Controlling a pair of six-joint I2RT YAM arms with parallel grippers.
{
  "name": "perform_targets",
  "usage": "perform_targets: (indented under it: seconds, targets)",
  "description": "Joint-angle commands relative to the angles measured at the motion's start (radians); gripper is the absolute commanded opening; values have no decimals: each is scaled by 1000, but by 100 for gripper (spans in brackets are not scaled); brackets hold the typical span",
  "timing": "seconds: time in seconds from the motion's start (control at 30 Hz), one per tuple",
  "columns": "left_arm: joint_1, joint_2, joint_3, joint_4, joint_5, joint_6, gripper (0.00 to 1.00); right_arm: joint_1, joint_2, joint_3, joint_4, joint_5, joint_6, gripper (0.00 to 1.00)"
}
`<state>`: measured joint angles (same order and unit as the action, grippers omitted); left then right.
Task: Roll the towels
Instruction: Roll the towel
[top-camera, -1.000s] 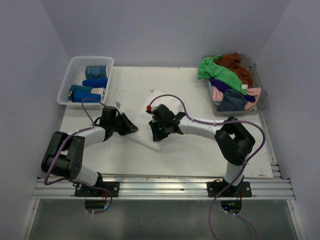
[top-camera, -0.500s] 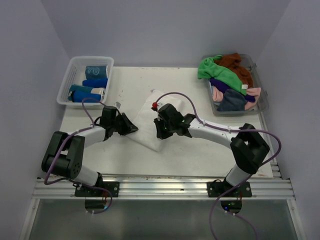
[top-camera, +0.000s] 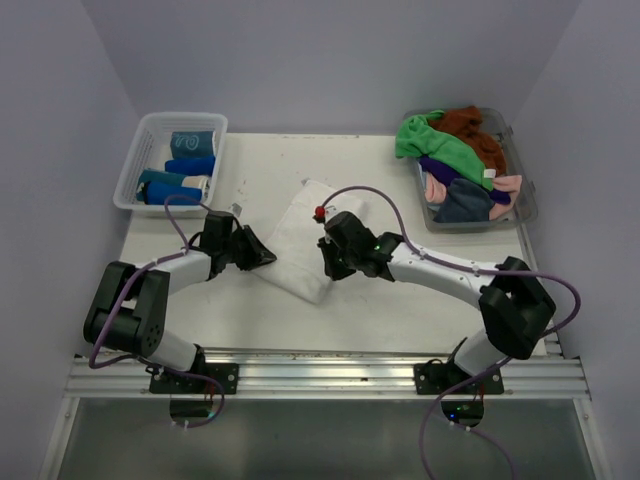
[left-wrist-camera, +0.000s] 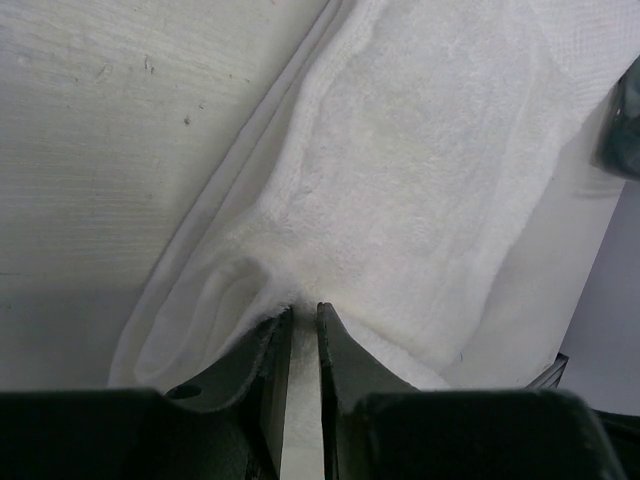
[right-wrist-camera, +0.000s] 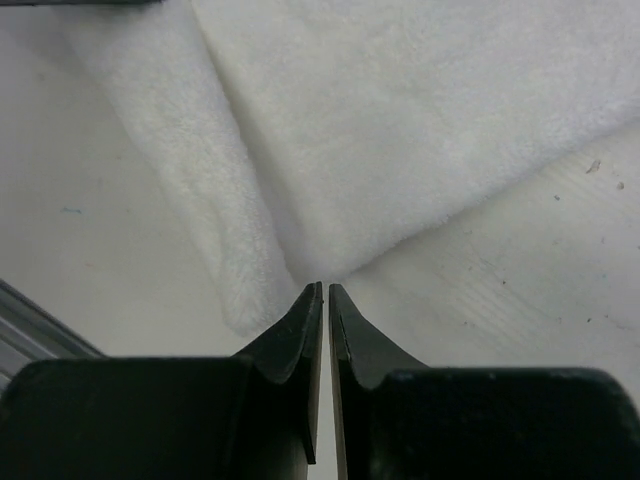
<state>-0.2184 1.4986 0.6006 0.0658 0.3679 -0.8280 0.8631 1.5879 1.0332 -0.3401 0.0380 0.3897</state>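
Just ahead of the bases, the left jaws are clamped on one near corner of the white terry-cloth towel (top-camera: 300, 232). The right jaws, pressed together, hold nothing, just off the other near corner. The towel's long axis runs away from both across the pale counter (top-camera: 400, 310), so a roll would travel outward, with neither arm nearer. Farther off, rolled blue towels (top-camera: 190, 165) sit in the white slotted plastic basket (top-camera: 130, 180), and loose coloured towels (top-camera: 445, 150) are heaped in the clear plastic tub (top-camera: 528, 205). No writing is legible.
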Motion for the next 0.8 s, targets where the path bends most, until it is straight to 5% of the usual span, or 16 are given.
perform_targets:
  seconds: [0.0,0.4,0.77]
  targets:
    - [1,22,11,-35,0,13,20,33,-78,71,-11,22,-18,11]
    - [1,6,13,-49,-9,18,20,54,92,134,-30,-81,-75,13]
    - [2,3,14,-57,-9,21,20,54,248,149,-57,22,-58,9]
